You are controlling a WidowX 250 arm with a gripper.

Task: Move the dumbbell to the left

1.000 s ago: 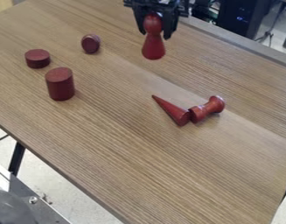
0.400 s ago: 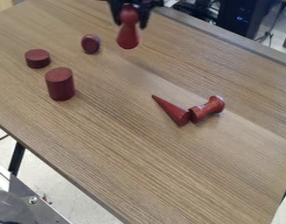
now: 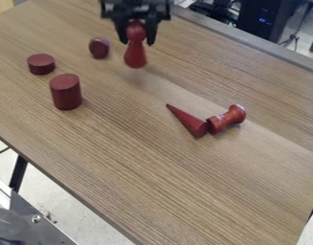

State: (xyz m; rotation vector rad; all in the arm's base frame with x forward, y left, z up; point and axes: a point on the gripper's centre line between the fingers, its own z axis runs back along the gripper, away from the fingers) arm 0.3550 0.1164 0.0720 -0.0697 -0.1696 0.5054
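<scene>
Camera view: dumbbell (image 3: 135, 56) in gripper (image 3: 137, 41).

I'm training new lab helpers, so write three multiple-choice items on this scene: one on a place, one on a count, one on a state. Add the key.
1. Where is the cone's wide end?
A) Next to the dumbbell
B) Against the cylinder
C) Over the table's edge

2. How many red pieces rest on the table, leaving out the pin?
A) Three
B) Five
C) Eight

3. How is the pin?
A) Lying on its side
B) Standing beside the cone
C) Held in the gripper, wide end down

Key:
1. A: the wide end is right by the dumbbell.
2. B: cone, dumbbell, cylinder and two discs.
3. C: the gripper has it by its narrower upper part.
</scene>
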